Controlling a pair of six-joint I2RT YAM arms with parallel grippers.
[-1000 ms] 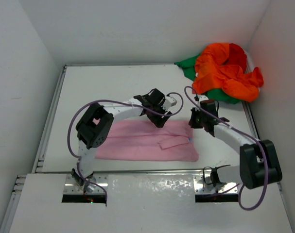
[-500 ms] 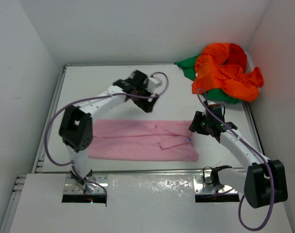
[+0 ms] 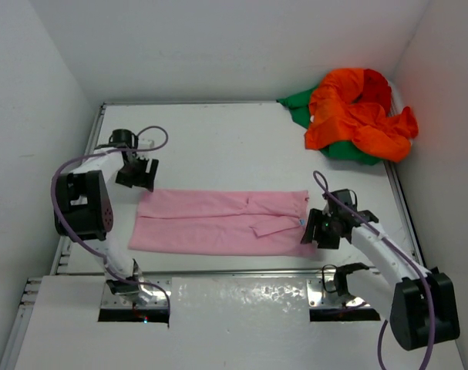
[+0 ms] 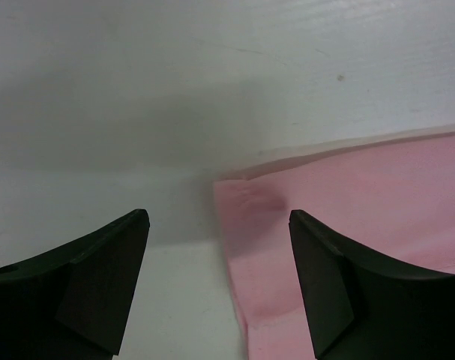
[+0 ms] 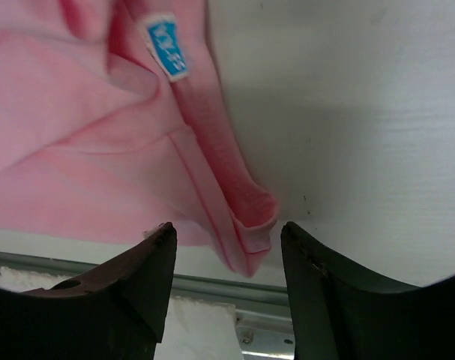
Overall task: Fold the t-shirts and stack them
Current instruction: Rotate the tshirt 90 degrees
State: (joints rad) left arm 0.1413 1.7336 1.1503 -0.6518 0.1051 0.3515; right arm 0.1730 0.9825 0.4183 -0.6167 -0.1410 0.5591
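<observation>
Hovering over folded pink t-shirt [image 3: 222, 222], long axis left-right on tabletop [image 3: 218, 146] | left fingers [image 3: 137, 177] apart, at far-left corner | right fingers [image 3: 320, 231] apart, straddling near-right corner (blue label [image 5: 167, 46] end) | each arm nearest its own end

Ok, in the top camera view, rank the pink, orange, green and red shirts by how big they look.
Pink t-shirt, spread flat
Orange t-shirt, crumpled
Green t-shirt, mostly buried
Red t-shirt, only a patch showing
Green and red are close, so that order is unsure.
</observation>
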